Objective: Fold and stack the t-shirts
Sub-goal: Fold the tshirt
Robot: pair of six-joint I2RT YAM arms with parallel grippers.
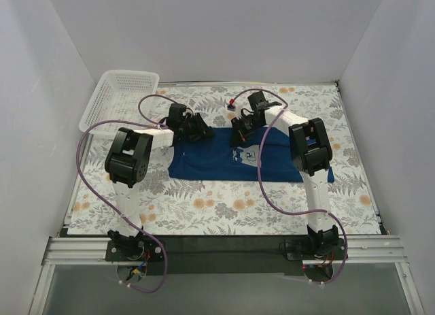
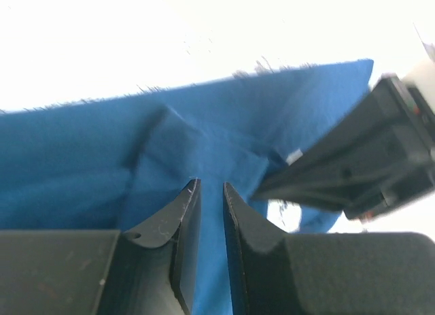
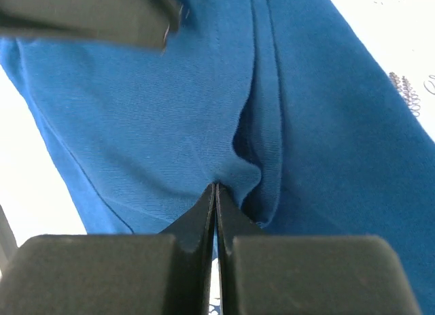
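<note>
A dark blue t-shirt (image 1: 211, 164) lies spread on the floral tablecloth, with a small pale print (image 1: 243, 154) near its middle. Both grippers are down at its far edge, close together. My left gripper (image 1: 202, 131) has its jaws drawn narrow with blue cloth filling the gap between them (image 2: 211, 186); the t-shirt (image 2: 81, 158) bunches into a fold just ahead of its tips. My right gripper (image 1: 239, 135) is shut, its tips (image 3: 215, 186) pinching a raised pucker of the t-shirt (image 3: 136, 111) beside a seam fold. Each wrist view shows part of the other gripper.
A white mesh basket (image 1: 119, 97) stands at the back left corner of the table. White walls close in the left, right and far sides. Purple cables (image 1: 262, 172) loop from both arms over the cloth. A small red-tipped cable connector sits on my right gripper.
</note>
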